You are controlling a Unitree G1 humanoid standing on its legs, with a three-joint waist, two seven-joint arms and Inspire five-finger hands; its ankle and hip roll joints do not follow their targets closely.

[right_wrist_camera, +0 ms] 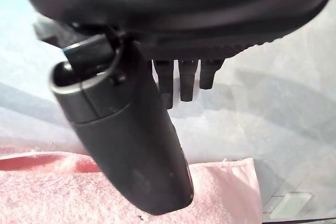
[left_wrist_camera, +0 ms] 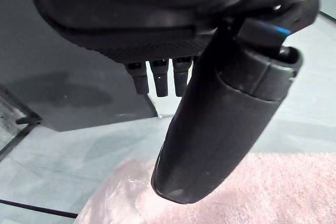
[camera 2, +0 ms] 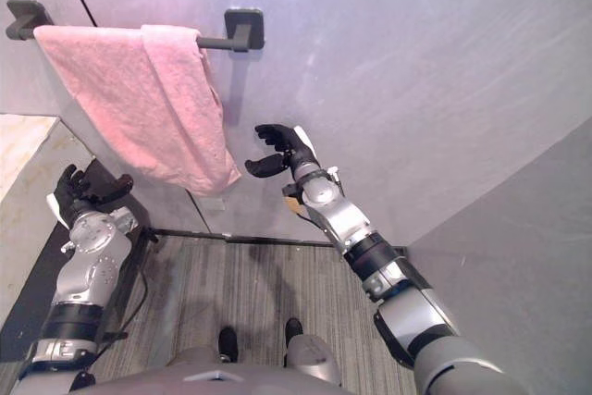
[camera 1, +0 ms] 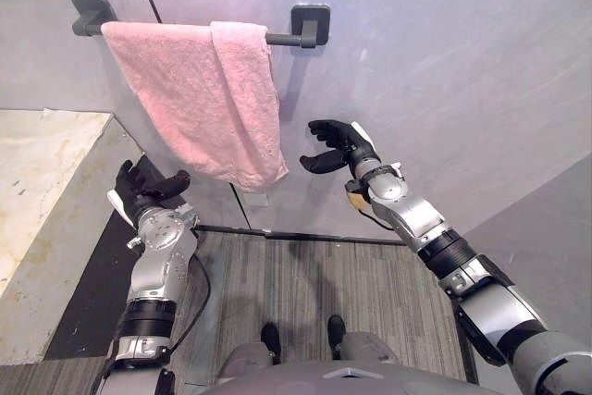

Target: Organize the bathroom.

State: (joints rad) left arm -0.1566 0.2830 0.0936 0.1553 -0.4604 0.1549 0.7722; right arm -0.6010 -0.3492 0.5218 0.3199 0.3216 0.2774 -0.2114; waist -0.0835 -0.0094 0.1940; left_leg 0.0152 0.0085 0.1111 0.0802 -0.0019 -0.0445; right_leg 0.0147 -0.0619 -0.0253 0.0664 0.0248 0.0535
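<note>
One pink towel (camera 1: pixel 199 99) hangs bunched and skewed over the dark towel bar (camera 1: pixel 282 39) in the upper left of the frame, its lowest corner sagging toward the centre. Soft, light and limp, it should slide easily on the bar; I'd pinch its lower hem or corner. The right hand (camera 1: pixel 335 147), centre frame just beside that corner, holds its fingers released, grasping nothing. The left hand (camera 1: pixel 146 186), lower left, is likewise relaxed and empty.

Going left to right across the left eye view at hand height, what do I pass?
Pale stone countertop → left hand → hanging end of the pink terry towel → right hand → bare grey wall.
</note>
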